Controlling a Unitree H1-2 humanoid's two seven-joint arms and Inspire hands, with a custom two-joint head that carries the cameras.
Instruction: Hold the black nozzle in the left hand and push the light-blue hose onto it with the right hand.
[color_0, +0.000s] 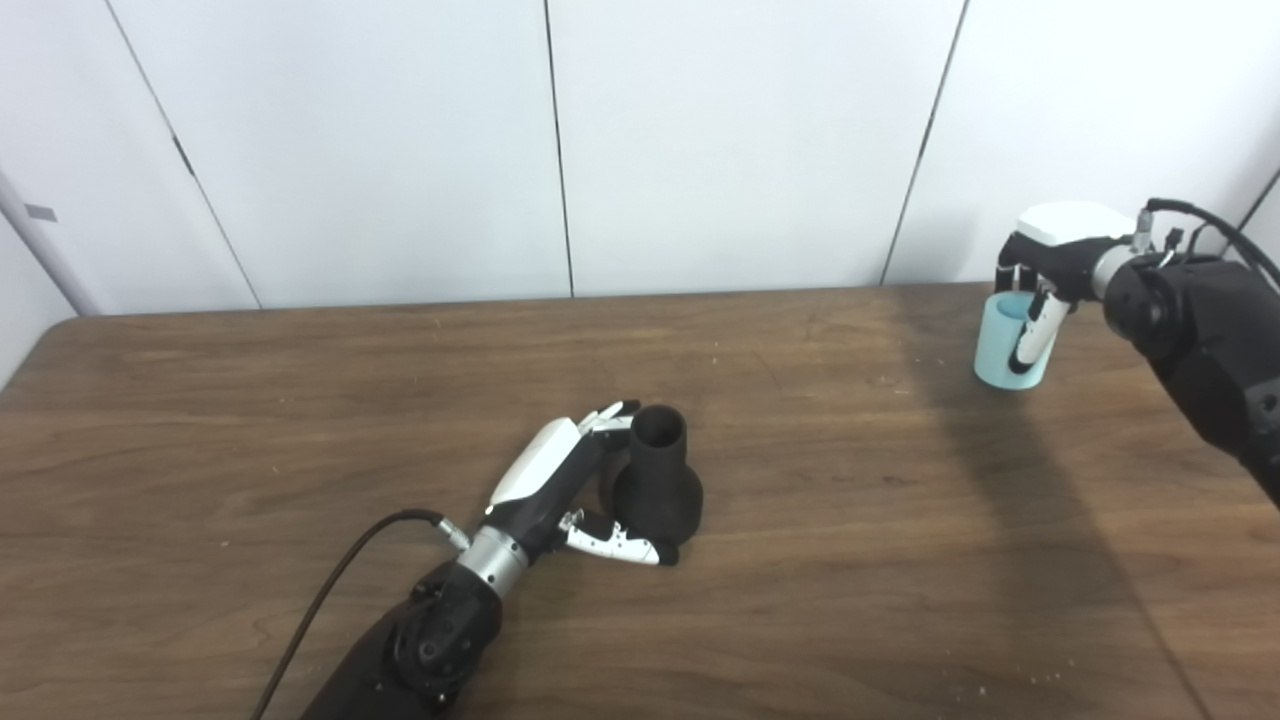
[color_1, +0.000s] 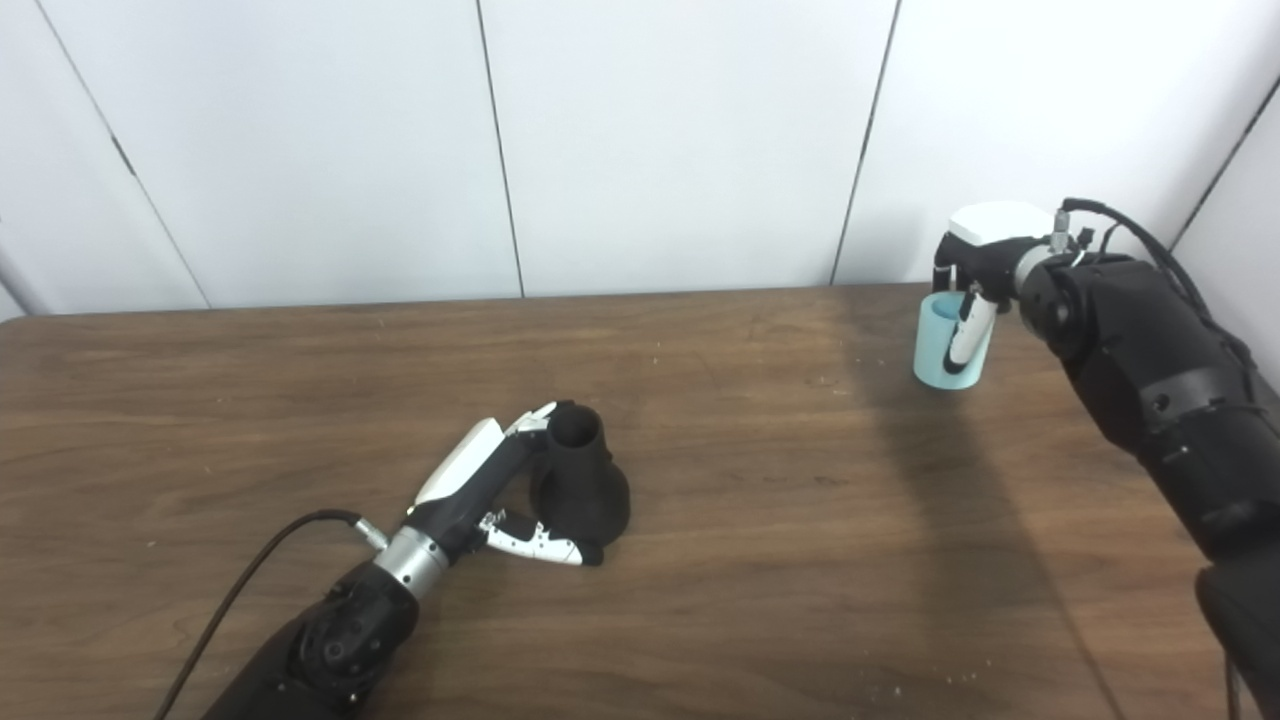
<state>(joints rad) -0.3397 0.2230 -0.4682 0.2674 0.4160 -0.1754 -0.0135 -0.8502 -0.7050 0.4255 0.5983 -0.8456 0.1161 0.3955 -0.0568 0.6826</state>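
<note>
Left hand (color_0: 560, 480) lying on brown wooden tabletop (color_0: 300, 420) mid-front, fingers and thumb cupping matte black funnel-shaped nozzle (color_0: 657, 480); nozzle standing upright, wide base down, narrow mouth facing up. Right hand (color_0: 1045, 275) gripping short light-blue cylindrical hose piece (color_0: 1005, 345) at far right tabletop edge, well apart from nozzle.

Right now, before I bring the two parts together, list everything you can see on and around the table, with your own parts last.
Nozzle: one, black, standing on its wide end near the table's middle, narrow opening up.
Hose: one short piece, light blue, at the far right of the table.
Table: one, dark brown wood.
Wall panels: white, behind the table.
Left hand: black and white, curled around the nozzle.
Right hand: black and white, gripping the hose from above.
</note>
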